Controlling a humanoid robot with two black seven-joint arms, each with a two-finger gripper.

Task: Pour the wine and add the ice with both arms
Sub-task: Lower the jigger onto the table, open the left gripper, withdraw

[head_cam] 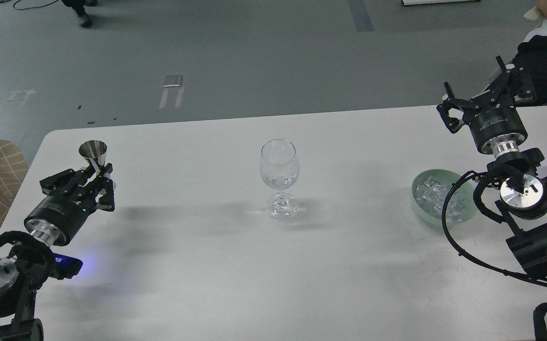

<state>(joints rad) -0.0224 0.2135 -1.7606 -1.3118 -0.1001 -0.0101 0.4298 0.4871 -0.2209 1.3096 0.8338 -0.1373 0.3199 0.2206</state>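
The wine glass (279, 177) stood upright near the middle of the counter (197, 284), its bowl apparently holding only a trace of something clear at the bottom; whether that was liquid, ice or reflection could not be told.

Near the counter's left edge, the left tool (99, 182) sat at a small metal jigger (94, 158). Its fingers looked closed around the jigger's narrow waist, with the upper cone standing upright above them. The grip read as made or nearly made, though the dark fingers hid the exact contact.

Toward the right edge, a pale green bowl (418, 189) held the ice (437, 196), several clear cubes heaped together. The right tool (475, 102) hung above the far right edge, beyond the bowl and apart from it, its fingers spread wide and holding nothing.

By the look of it, the pouring step was in hand and the ice step not yet begun. The next move would call for the left arm to lower the jigger near the counter's left edge, away from the glass, since the glass is tall on a thin stem and a knock could topple it. The right tool would then have to come back and down into the bowl for a single cube.
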